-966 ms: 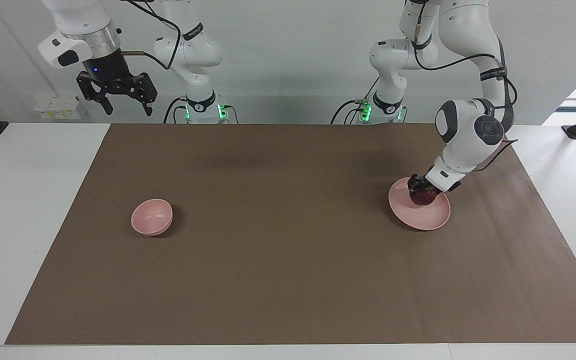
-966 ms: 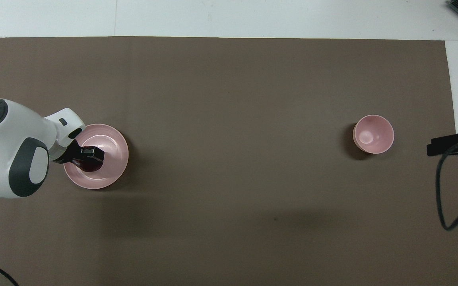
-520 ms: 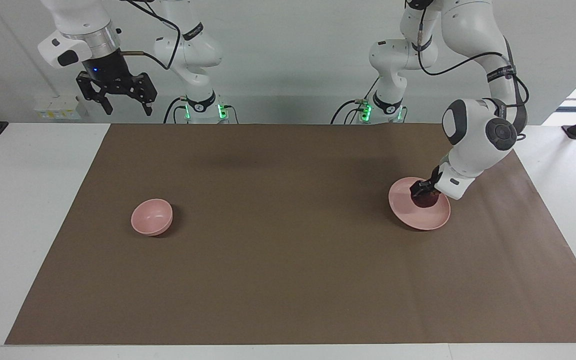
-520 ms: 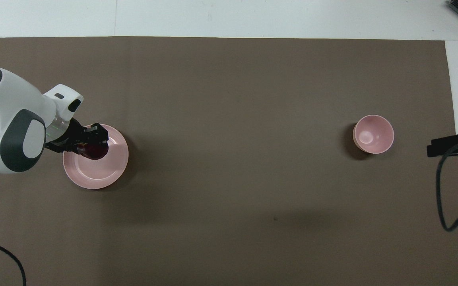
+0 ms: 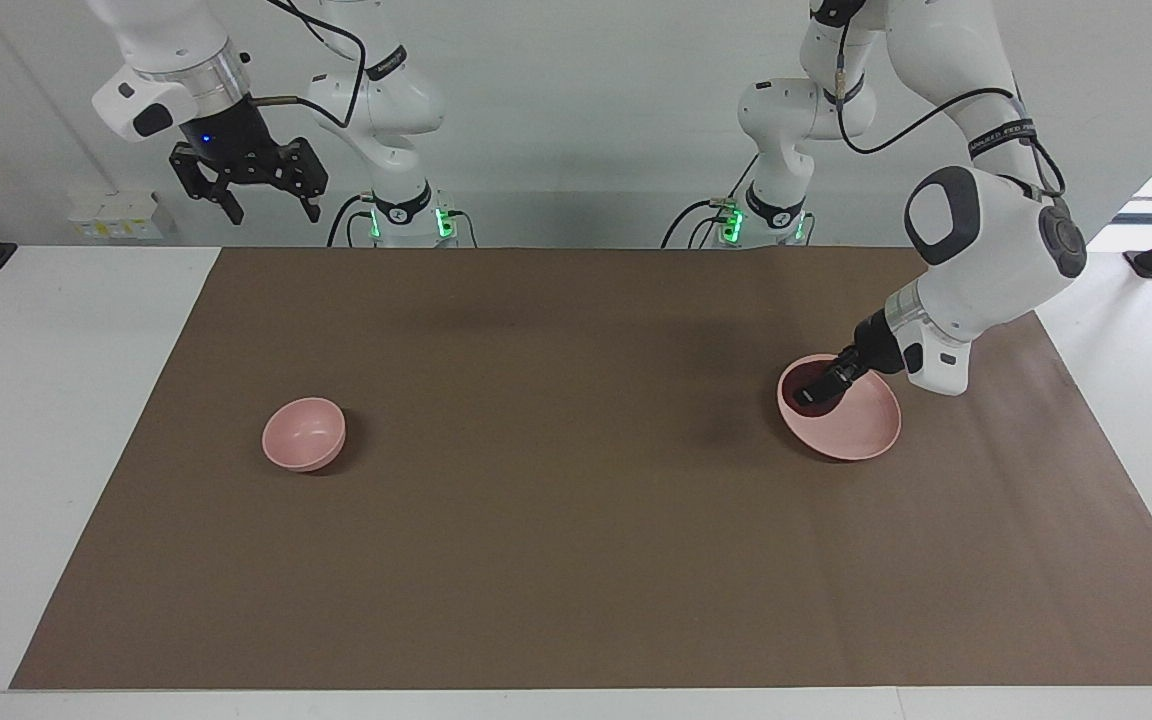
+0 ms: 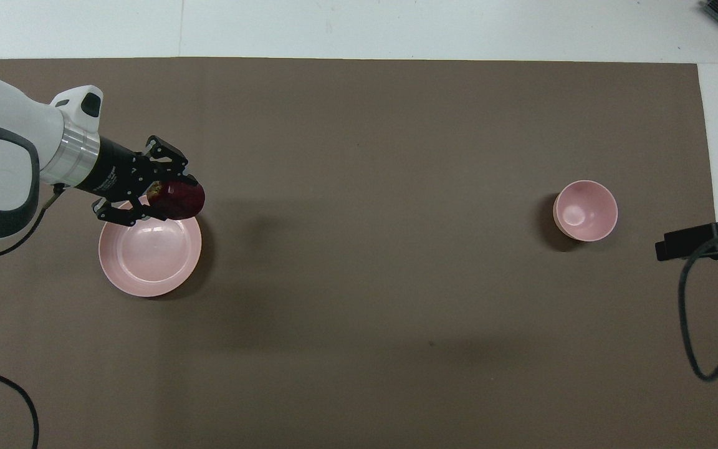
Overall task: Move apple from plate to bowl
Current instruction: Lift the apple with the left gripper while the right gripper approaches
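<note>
— What changed since a second ago?

— Lifted clear of the plate's floor, the apple (image 6: 178, 197) now hangs in the left gripper (image 6: 169, 198), where before it sat low in the dish with the gripper pressed down around it. The left arm's wrist has swung up and away too.

— Is the grip firm?

— Its fingers (image 6: 161, 186) are clenched on the apple, one each side. From above the fruit shows over the plate's (image 6: 150, 284) rim on the edge farther from the robots; from the facing camera it shows over the plate's part nearer to the robots, so it is raised well clear of the plate.

— And the plate itself?

— Bare inside, flat on the brown mat (image 6: 359, 312) toward the left arm's end of the worktop (image 5: 56, 420).

— Where is the bowl?

— The bowl (image 6: 585, 211) stands upright toward the right arm's end, well apart from the plate, with only bare mat between them. It has mat on every side, short of the mat's edge.

— The other arm?

— It has begun to move. The right gripper (image 5: 266, 195) hangs high over the mat's right-hand end, beside the bowl, fingers spread, holding nothing.
</note>
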